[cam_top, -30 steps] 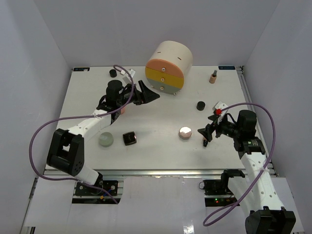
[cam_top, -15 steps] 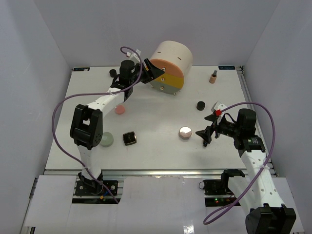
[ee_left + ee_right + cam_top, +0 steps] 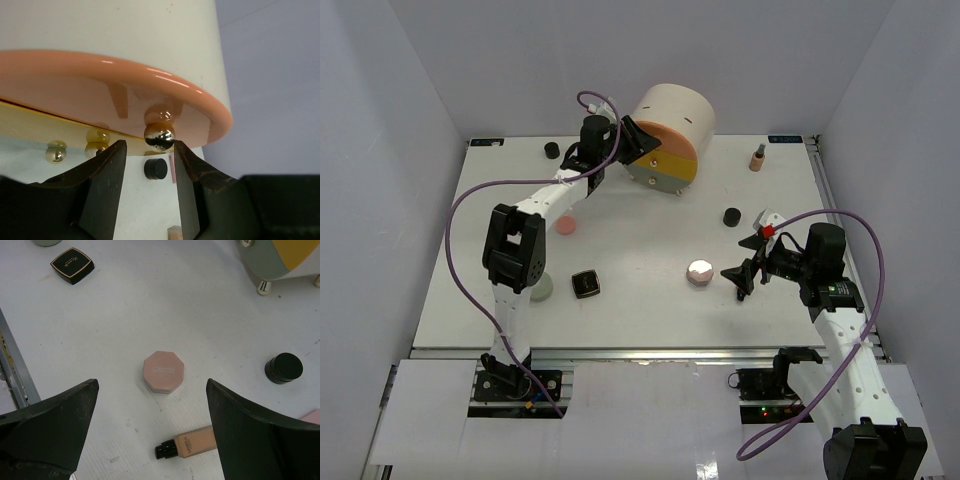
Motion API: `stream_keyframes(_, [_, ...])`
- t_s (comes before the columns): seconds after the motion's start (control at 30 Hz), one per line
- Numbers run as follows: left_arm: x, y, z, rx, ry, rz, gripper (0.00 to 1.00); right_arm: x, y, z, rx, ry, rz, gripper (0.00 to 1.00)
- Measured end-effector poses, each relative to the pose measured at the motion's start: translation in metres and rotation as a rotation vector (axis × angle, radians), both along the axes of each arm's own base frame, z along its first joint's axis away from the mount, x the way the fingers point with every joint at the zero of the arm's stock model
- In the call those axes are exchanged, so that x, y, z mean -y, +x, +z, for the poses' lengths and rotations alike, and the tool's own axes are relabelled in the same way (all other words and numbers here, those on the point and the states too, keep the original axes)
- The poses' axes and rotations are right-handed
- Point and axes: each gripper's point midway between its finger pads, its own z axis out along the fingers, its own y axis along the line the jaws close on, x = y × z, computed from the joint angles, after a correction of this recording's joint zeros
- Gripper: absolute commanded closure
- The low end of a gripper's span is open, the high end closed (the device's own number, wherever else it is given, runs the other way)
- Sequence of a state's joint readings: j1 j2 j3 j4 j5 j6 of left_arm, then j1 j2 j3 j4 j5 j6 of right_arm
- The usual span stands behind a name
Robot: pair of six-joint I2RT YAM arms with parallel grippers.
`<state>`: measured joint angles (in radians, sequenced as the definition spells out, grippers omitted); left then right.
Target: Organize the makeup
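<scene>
The left gripper (image 3: 149,146) has swung from mid-table to the orange drawer (image 3: 100,85), jaws narrowed about its knob (image 3: 159,136), a gap on one side; the right gripper (image 3: 744,274) gapes empty over the pink faceted jar (image 3: 163,371) on the table (image 3: 125,315).

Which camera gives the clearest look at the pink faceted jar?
The right wrist view: the pink faceted jar lies mid-frame, seen from above, its eight-sided lid and label strip plain. The top external view shows the jar only as a small pale disc. The left wrist view does not show it.
</scene>
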<state>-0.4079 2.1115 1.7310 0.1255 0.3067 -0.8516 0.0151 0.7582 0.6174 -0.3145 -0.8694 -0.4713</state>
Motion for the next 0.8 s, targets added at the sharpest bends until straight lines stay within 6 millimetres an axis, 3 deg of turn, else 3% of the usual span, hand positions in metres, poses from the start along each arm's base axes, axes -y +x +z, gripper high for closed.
stream_keyframes(0.13, [0.001, 0.005, 0.006, 0.005, -0.003, 0.014, 0.50, -0.001, -0.001, 0.000, 0.000, 0.002, 0.004, 0.05])
stream_keyframes(0.33, [0.000, 0.012, 0.010, -0.007, 0.003, 0.038, 0.71, -0.001, -0.001, 0.001, 0.000, 0.006, 0.010, 0.05])
stream_keyframes(0.6, [0.000, 0.013, 0.009, -0.013, 0.001, 0.043, 0.83, -0.003, -0.003, 0.002, 0.000, 0.012, 0.021, 0.05])
stream_keyframes(0.73, [-0.003, 0.004, 0.007, 0.003, 0.001, 0.039, 0.84, -0.003, -0.003, 0.002, 0.000, 0.012, 0.020, 0.05])
stream_keyframes(0.8, [-0.010, -0.011, 0.006, 0.004, 0.011, 0.033, 0.84, -0.003, -0.003, 0.001, 0.000, 0.011, 0.020, 0.05])
